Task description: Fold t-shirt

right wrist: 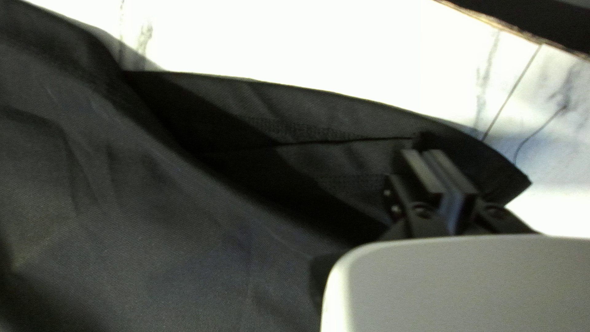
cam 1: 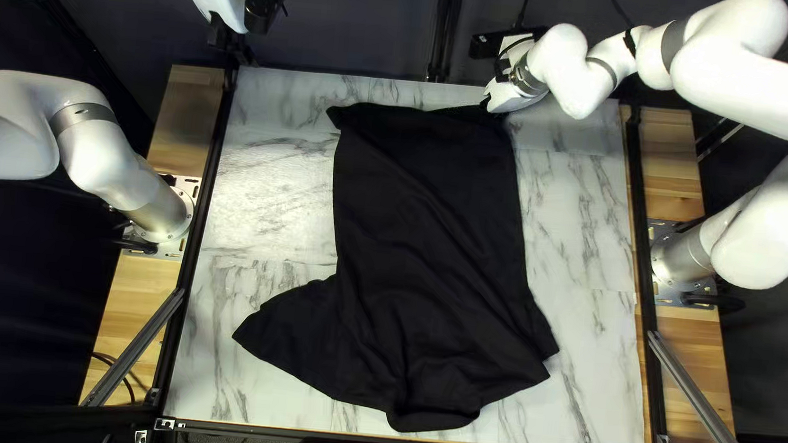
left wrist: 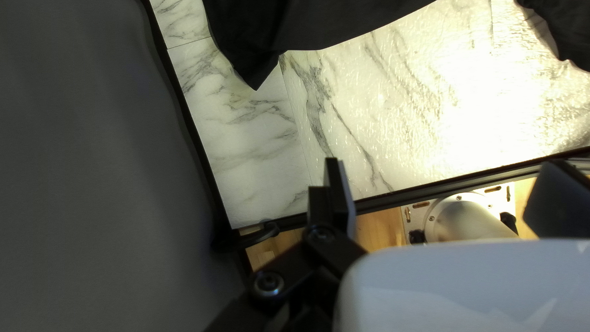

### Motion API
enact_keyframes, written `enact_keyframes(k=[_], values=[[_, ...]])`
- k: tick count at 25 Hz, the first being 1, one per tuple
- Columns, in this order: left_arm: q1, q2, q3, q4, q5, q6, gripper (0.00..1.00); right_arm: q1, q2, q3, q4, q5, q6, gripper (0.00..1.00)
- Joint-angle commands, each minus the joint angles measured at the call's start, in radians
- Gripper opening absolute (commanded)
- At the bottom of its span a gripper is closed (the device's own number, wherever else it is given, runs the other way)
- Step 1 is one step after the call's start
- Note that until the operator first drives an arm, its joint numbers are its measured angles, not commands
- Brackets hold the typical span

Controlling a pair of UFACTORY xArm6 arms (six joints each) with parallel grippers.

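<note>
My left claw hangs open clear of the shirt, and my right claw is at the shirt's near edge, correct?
Wrong edge: the top left view shows the right claw at the shirt's far edge. The left claw is open and clear, as you say.

The top left view looks from above the near edge of the counter, slanting down toward the dark curtain; the left wrist view peers down from well above the far left corner, catching the left arm's base; the right wrist view sits close over the far end of the t-shirt; all three share t-shirt and counter.
</note>
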State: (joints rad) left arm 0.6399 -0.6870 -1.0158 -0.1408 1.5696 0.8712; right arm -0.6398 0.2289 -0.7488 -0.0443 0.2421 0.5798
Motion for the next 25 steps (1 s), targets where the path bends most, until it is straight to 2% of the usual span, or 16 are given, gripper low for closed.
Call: enact_keyframes(k=[1,8,14,18,25], values=[[0.000,0.000,0.000,0.000,0.000,0.000,1.00,0.008,-0.061,0.036,-0.068,0.015,0.067,0.00],[0.000,0.000,0.000,0.000,0.000,0.000,1.00,-0.012,-0.148,0.108,-0.181,0.019,0.168,0.00],[0.000,0.000,0.000,0.000,0.000,0.000,1.00,-0.043,-0.204,0.160,-0.202,0.004,0.181,0.00],[0.000,0.000,0.000,0.000,0.000,0.000,1.00,-0.054,-0.203,0.170,-0.231,-0.027,0.215,0.00],[0.000,0.000,0.000,0.000,0.000,0.000,1.00,-0.075,-0.149,0.154,-0.389,-0.101,0.366,0.00]])
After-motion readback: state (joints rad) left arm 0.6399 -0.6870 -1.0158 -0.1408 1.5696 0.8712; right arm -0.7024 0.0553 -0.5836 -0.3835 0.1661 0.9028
